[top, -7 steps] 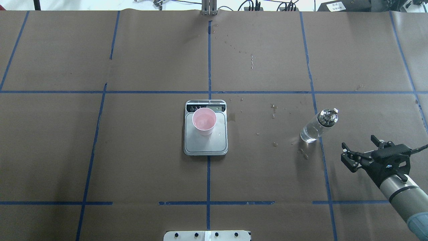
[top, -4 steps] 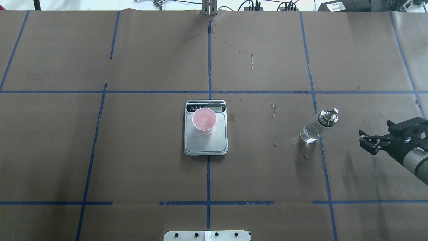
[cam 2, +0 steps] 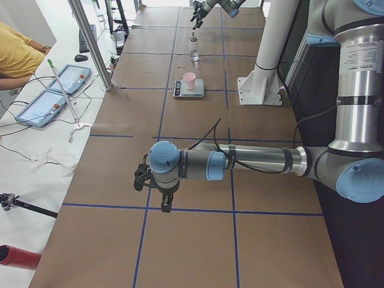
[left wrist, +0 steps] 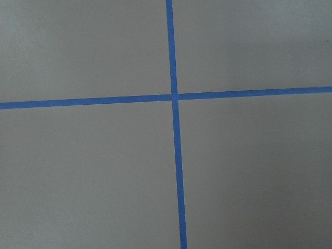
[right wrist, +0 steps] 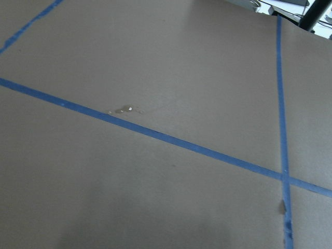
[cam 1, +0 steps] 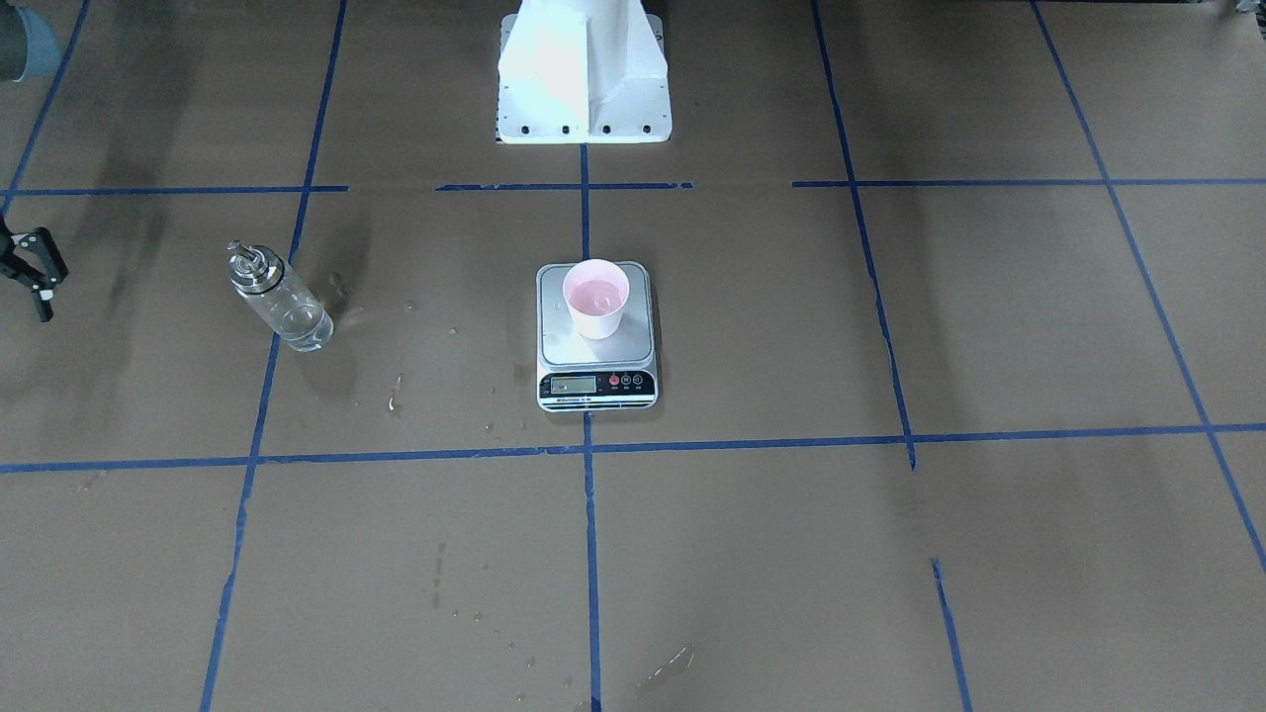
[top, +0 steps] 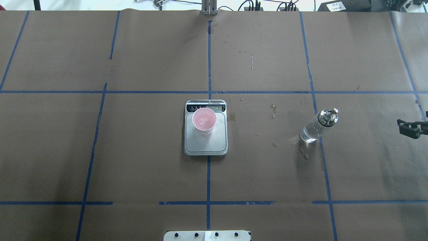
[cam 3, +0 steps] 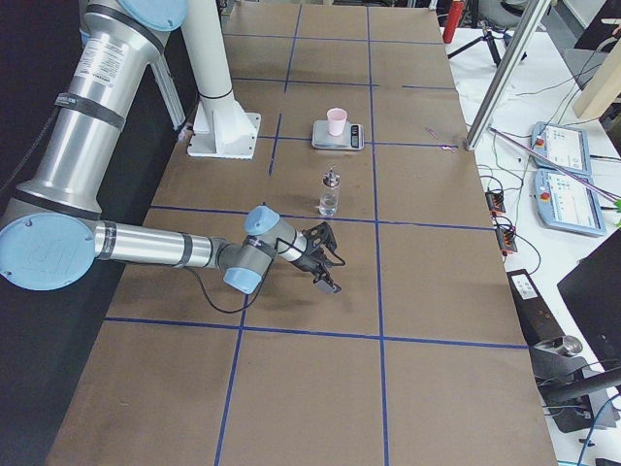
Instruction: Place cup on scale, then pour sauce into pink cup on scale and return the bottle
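Note:
The pink cup (top: 204,120) stands upright on the steel scale (top: 205,144) at the table's middle, near its display strip. It also shows in the front view (cam 1: 595,297). The glass bottle (top: 316,129) with its silver spout cap stands upright on the paper to the right, with clear sauce low inside it (cam 1: 297,321). My right gripper (top: 406,129) is open and empty at the right edge, well clear of the bottle, and shows in the front view (cam 1: 47,277). My left gripper (cam 2: 156,186) shows only in the exterior left view, far from the scale. It is open.
Small wet spots (top: 303,154) lie on the brown paper around the bottle and toward the scale. The white robot base (cam 1: 584,79) stands behind the scale. Blue tape lines grid the table. A metal post (cam 2: 90,42) and tablets (cam 2: 54,90) are at the operators' side.
My right arm has drawn back to the right, away from the bottle, until only its fingertips show at the overhead edge. Bottle, cup and scale have not moved.

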Robot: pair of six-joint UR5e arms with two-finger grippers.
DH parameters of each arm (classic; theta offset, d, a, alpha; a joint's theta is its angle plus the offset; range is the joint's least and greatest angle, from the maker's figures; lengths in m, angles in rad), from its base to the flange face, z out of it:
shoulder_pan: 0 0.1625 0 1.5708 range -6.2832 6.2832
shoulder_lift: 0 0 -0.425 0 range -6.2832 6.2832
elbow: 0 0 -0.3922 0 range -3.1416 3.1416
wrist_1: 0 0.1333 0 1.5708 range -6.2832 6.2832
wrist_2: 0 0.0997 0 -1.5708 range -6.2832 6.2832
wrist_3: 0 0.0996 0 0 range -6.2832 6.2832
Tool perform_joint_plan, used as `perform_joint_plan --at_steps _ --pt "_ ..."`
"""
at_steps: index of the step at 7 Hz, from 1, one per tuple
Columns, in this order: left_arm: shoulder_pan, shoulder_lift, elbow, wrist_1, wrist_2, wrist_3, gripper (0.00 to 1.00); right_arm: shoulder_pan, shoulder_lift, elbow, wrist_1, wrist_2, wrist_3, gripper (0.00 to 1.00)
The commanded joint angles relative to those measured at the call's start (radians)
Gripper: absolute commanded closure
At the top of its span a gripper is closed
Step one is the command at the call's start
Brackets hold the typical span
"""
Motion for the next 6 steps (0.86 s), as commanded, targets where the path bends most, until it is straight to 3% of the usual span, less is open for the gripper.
perform_joint_plan --at_steps 1,2,3,5,6 --pt "0.0 0.0 -0.001 -0.001 -0.002 0.0 0.0 0.169 0.009 -0.063 0.03 0.188 -0.014 0.0" --pt "0.0 0.0 0.001 -0.001 -0.003 0.0 0.0 0.319 0.021 -0.061 -0.011 0.384 -0.03 0.0" --pt "0.0 0.0 0.001 -0.001 -0.002 0.0 0.0 0.466 0.041 -0.052 -0.122 0.536 -0.151 0.0" --pt "0.0 0.0 0.001 -0.001 -0.003 0.002 0.0 0.633 0.108 -0.011 -0.404 0.66 -0.361 0.0" --pt "0.0 0.001 0.001 -0.001 -0.003 0.002 0.0 0.645 0.114 0.053 -0.534 0.677 -0.395 0.0"
